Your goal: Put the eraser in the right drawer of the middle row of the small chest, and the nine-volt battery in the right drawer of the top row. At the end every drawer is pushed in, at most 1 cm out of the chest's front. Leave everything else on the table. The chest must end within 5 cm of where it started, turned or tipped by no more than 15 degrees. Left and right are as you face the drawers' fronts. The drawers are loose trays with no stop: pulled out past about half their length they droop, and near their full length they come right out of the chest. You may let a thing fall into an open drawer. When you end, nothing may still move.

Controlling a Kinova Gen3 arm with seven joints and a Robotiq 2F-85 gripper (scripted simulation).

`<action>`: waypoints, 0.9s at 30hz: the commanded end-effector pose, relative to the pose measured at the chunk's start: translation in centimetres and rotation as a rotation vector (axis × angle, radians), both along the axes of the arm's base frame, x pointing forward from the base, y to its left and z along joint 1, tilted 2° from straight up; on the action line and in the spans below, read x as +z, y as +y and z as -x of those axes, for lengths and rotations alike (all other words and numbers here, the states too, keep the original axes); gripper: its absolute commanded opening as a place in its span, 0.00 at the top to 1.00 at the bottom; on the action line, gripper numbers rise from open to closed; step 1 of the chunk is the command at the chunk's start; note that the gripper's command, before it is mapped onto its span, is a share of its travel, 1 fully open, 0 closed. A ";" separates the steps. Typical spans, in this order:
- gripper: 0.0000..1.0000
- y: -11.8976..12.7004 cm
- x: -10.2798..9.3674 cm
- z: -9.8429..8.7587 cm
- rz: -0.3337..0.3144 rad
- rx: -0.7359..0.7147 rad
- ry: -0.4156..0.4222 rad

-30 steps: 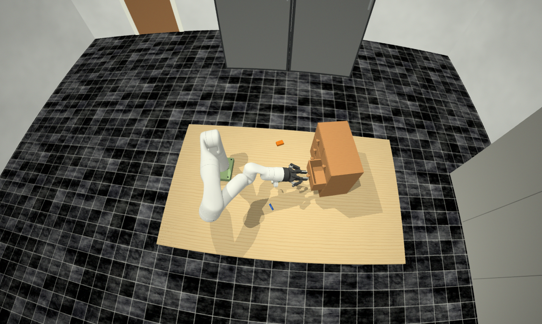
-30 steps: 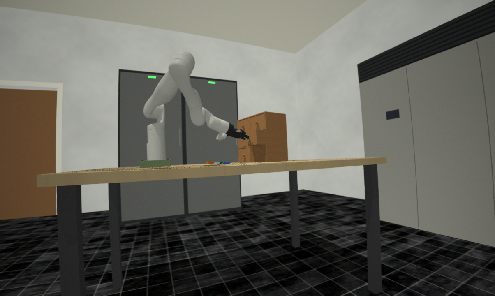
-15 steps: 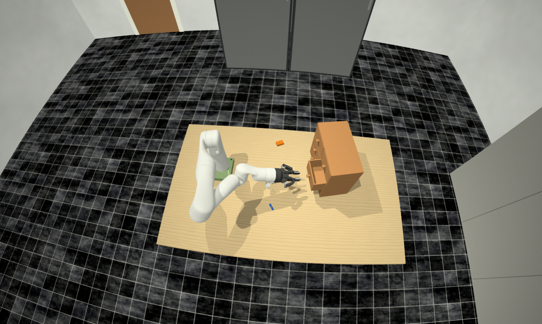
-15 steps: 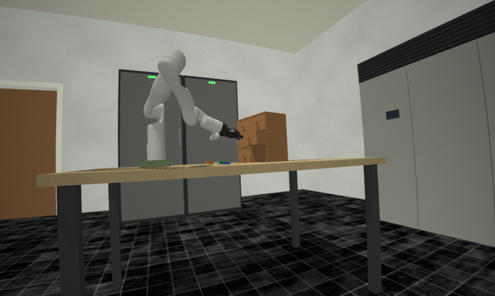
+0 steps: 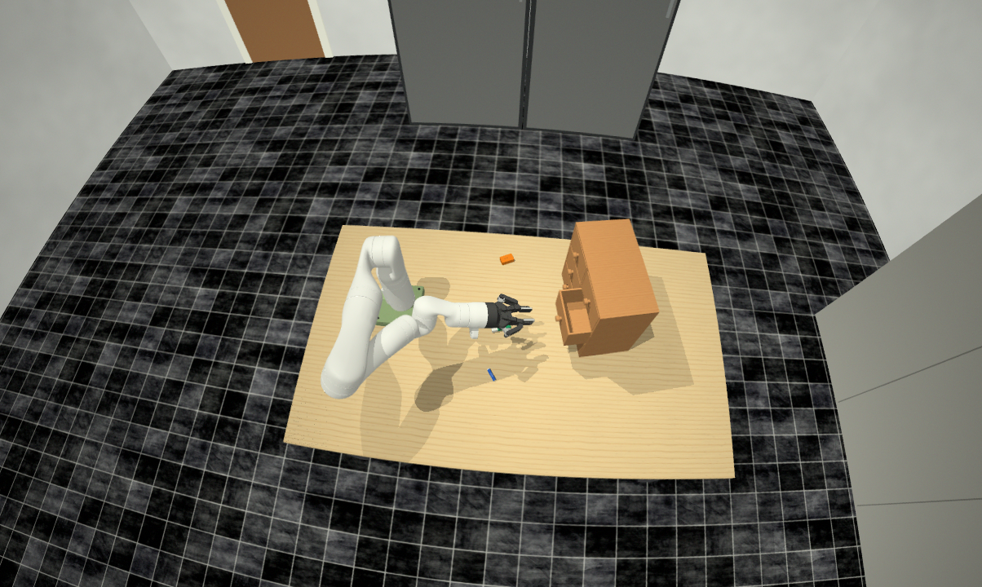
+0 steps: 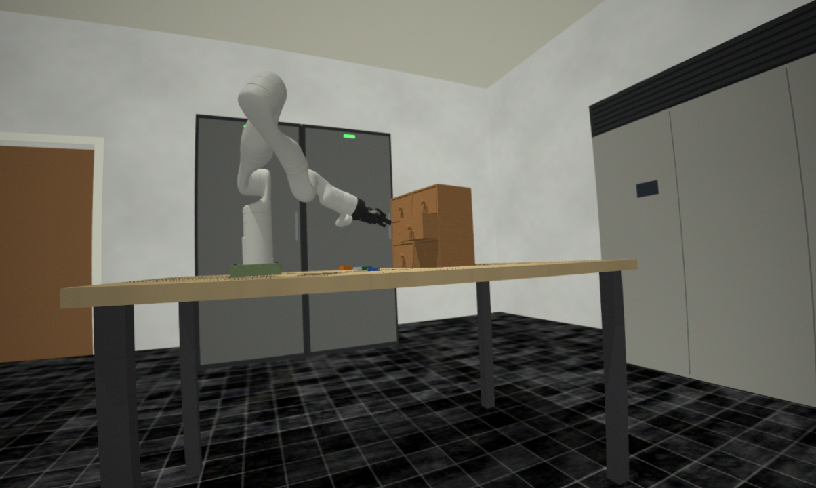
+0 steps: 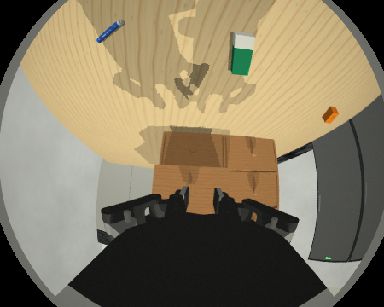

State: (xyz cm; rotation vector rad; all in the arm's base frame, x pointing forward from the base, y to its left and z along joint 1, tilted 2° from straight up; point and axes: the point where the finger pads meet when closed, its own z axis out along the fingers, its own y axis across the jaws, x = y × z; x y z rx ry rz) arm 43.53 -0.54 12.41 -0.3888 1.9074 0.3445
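The small wooden chest [image 5: 615, 277] [image 6: 450, 224] [image 7: 255, 179] stands at the right of the table with its fronts facing my arm. One drawer [image 5: 573, 315] [image 7: 191, 149] in its right column is pulled partway out; it looks like the middle row. My gripper [image 5: 524, 319] [image 6: 388, 219] [image 7: 201, 194] is partly open and empty. It hovers level a short way in front of that drawer, clear of it. The green and white eraser [image 7: 241, 54] lies on the table below the gripper. The orange nine-volt battery [image 5: 507, 258] [image 7: 330, 115] lies further back, apart from the chest.
A blue pen-like stick [image 5: 491, 374] [image 7: 110, 31] lies on the table nearer the front. The arm's green base plate [image 5: 395, 310] [image 6: 255, 268] sits at the left of the table [image 5: 553, 430]. The other drawers look pushed in.
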 end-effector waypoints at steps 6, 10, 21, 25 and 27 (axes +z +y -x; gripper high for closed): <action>0.67 -1.9 0.6 1.0 0.006 -0.020 -0.004; 0.67 -1.9 0.7 1.0 0.006 -0.020 -0.004; 0.67 -1.9 0.7 1.1 0.010 -0.018 0.006; 0.67 -2.0 0.8 1.2 0.014 -0.017 0.016; 0.67 -2.0 0.9 1.2 0.018 -0.016 0.024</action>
